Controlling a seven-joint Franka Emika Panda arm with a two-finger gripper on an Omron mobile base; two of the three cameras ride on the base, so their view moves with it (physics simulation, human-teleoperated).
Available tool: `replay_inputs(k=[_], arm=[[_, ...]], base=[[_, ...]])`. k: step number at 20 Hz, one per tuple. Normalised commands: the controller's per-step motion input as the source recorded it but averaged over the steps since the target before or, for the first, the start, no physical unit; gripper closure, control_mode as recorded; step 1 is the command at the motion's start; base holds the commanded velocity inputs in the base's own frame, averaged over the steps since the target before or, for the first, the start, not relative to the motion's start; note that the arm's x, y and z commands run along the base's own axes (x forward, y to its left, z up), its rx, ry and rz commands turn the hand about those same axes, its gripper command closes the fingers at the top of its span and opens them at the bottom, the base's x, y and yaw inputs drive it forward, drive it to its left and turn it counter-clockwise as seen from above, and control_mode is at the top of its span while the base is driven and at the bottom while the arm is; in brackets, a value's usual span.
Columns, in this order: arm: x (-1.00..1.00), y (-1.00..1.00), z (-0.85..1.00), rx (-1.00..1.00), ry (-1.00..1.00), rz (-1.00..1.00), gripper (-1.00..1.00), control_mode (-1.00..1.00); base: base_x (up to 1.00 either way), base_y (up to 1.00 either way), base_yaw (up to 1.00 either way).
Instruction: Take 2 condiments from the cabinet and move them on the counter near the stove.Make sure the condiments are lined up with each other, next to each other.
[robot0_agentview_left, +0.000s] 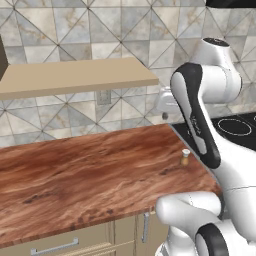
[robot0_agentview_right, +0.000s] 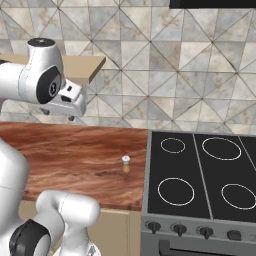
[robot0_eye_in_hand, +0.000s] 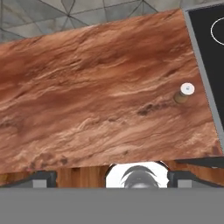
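Note:
One condiment, a small pale shaker with a white cap (robot0_agentview_left: 185, 157) (robot0_agentview_right: 125, 164) (robot0_eye_in_hand: 184, 92), stands upright on the reddish-brown counter (robot0_agentview_left: 85, 175) (robot0_agentview_right: 65, 155) (robot0_eye_in_hand: 96, 92), close to the edge of the black stove (robot0_agentview_left: 237, 127) (robot0_agentview_right: 200, 170) (robot0_eye_in_hand: 210, 39). My gripper (robot0_agentview_right: 58, 115) (robot0_eye_in_hand: 113, 178) hangs open well above the counter, left of the shaker, with nothing between its fingers. The tan cabinet shelf board (robot0_agentview_left: 75, 77) (robot0_agentview_right: 85, 67) juts out from the wall at about the hand's height.
A tiled wall backs the counter, with an outlet (robot0_agentview_left: 103, 96) under the shelf. Cream drawers with metal handles (robot0_agentview_left: 55, 246) run below the counter. Knobs (robot0_agentview_right: 177, 229) line the stove's front. My own arm stands between the left base camera and the stove.

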Motion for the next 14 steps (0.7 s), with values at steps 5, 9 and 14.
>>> replay_inputs(k=[5, 9, 14], arm=[[-0.25, 0.01, -0.01, -0.17, -0.03, 0.00, -1.00, -1.00], [-0.47, 0.00, 0.00, -0.07, -0.17, 0.00, -1.00, -1.00], [-0.50, 0.00, 0.00, 0.00, -0.18, 0.00, -1.00, -1.00]], base=[[0.00, 0.00, 0.00], [0.00, 0.00, 0.00], [0.00, 0.00, 0.00]])
